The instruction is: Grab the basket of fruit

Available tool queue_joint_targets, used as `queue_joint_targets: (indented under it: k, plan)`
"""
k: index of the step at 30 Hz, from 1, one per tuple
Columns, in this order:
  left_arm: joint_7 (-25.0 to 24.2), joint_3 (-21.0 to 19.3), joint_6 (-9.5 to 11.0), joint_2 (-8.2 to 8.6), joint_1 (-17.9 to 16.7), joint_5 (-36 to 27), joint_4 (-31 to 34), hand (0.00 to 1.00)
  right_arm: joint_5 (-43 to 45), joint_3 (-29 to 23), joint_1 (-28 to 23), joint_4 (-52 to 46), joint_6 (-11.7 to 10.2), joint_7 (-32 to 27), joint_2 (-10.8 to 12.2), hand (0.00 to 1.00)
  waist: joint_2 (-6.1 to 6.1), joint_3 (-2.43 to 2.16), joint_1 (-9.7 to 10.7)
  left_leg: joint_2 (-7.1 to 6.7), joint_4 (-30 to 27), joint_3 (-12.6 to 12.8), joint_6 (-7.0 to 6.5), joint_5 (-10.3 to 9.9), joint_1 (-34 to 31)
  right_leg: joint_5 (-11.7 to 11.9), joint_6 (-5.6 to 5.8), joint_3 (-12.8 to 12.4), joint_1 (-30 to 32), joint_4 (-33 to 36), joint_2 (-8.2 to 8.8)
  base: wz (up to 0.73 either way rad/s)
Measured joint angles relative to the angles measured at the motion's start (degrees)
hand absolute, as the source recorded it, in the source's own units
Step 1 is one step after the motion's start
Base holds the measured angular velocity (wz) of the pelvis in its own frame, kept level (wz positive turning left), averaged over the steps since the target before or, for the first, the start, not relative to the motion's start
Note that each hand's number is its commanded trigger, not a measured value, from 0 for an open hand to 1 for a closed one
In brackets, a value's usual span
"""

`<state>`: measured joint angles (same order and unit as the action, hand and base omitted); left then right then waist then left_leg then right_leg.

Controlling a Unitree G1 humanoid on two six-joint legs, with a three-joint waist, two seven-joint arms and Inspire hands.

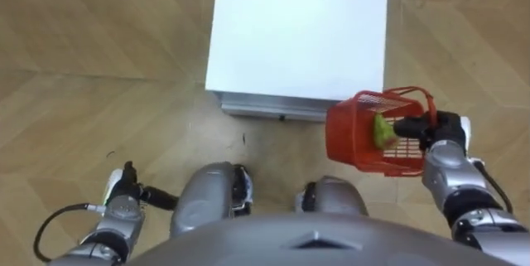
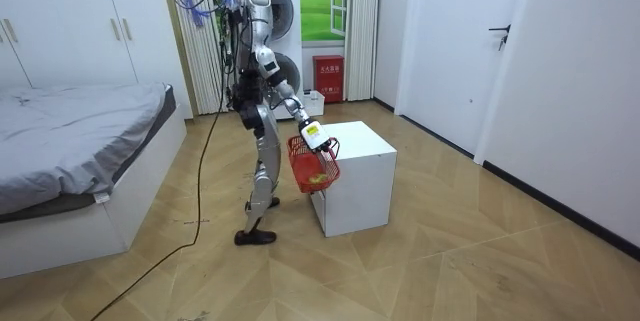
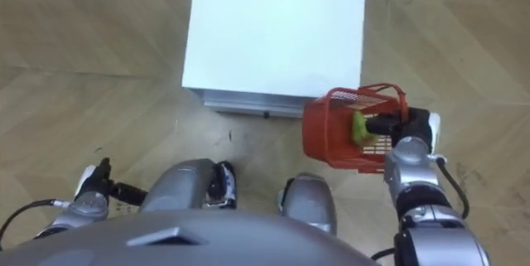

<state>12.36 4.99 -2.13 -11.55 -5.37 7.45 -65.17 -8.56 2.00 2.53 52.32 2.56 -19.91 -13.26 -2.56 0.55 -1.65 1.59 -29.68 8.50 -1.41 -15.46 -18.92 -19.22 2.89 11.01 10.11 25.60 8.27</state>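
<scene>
Holding the basket (image 1: pixel 352 137) up in the air with the right hand (image 1: pixel 440 127), curling the dark fingers (image 1: pixel 410 125) tightly round the handle (image 1: pixel 426 98). Carrying it just to the left of those fingers, by the near right corner of the table (image 1: pixel 298 26) and off its top; not possible to tell whether it is touching the table's edge.

Tilting the basket somewhat: pointing its closed red end away from the fingers, toward the robot's left, and keeping its open mouth up. Not possible to tell the rim's own long axis, being too foreshortened. Arching the handle round the far side of the fingers.

Cradling a green fruit (image 1: pixel 381 131) inside, against the mesh wall, just beside the fingertips.

Hanging the left hand (image 1: pixel 124 195) low on the opposite side, well apart from the gripping fingers and the basket, above the floor (image 1: pixel 99 67), open.

Standing upright in the room view at the table's corner, on the room view's left of it, dangling the basket below the gripping fingers, just beside the table's side and clear of the floor.
</scene>
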Motion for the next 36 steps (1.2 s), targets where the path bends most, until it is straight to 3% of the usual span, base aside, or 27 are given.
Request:
queue_joint_targets:
  k: [3,7,9,11,14,18,21,26,36]
  plan:
    - [0.13,-1.64,-0.71,0.00,-2.87,-0.02,1.72,0.00,4.17,0.01,-2.67,-3.78,0.03,-0.02,-0.14,1.00,-0.48,-0.04,0.06,0.14,6.57,0.01,1.33,2.07,4.62,1.65,-0.85,0.65,-3.90,-5.22,-1.34,0.05]
    - [0.11,-2.95,-2.00,0.71,-3.96,0.15,2.34,0.00,8.46,0.08,-4.93,-9.79,0.85,0.45,-0.29,1.00,-1.01,0.04,0.10,-0.24,10.55,-0.33,1.98,3.95,7.39,2.13,-1.32,0.52,-5.60,-7.01,-1.77,-0.01]
    - [-0.14,-3.28,-2.62,0.80,-4.83,0.19,3.51,0.00,11.61,0.14,-7.44,-15.88,2.61,1.36,-0.27,1.00,-1.14,0.09,0.19,-0.18,11.16,-1.07,2.06,4.04,9.17,2.23,-1.50,0.36,-7.74,-8.20,-2.33,0.00]
    - [-0.40,-3.65,-2.71,0.83,-5.68,0.21,4.48,0.00,12.45,0.01,-8.71,-19.48,2.86,1.51,-0.40,1.00,-1.37,0.18,0.35,-0.15,11.64,-1.10,2.33,4.19,10.37,2.31,-1.62,0.36,-8.97,-9.04,-2.48,-0.05]
    - [-1.33,-3.73,-3.40,1.02,-6.26,1.90,5.01,0.00,9.75,-1.08,-8.65,-25.85,2.06,1.78,-0.34,1.00,-1.22,0.09,0.62,0.01,12.11,-1.08,2.36,4.21,11.40,2.44,-1.85,0.21,-9.52,-9.57,-2.77,-0.05]
    - [-2.58,-3.99,-5.01,1.47,-7.72,3.64,5.88,0.00,8.84,-0.89,-8.21,-32.44,0.84,2.77,0.25,1.00,-0.91,-0.44,0.47,0.17,12.07,-1.35,2.37,4.21,12.21,3.11,-1.96,0.53,-11.50,-11.55,-3.30,0.06]
    - [-3.04,-4.84,-5.85,1.75,-10.10,3.64,6.36,0.00,8.85,-0.87,-8.21,-33.66,0.87,3.97,1.06,1.00,-0.90,-0.70,0.35,0.13,11.98,-1.58,2.37,4.21,12.70,3.13,-1.96,0.95,-12.51,-12.02,-3.33,0.07]
    - [-5.09,-4.94,-7.61,2.16,-11.99,4.63,6.26,0.00,9.34,-0.93,-8.26,-34.39,1.29,4.93,1.57,1.00,-0.57,-0.57,0.35,0.16,12.42,-1.56,2.38,4.21,13.56,3.13,-1.96,1.25,-13.10,-12.05,-3.28,0.01]
    - [-7.59,-6.35,-7.65,2.15,-10.13,5.95,6.11,0.00,9.22,-0.72,-8.28,-36.90,1.30,8.00,2.38,1.00,-0.81,-0.41,0.07,-0.11,12.62,-1.14,2.39,4.21,13.80,3.33,-1.68,1.67,-13.08,-11.64,-2.71,0.01]
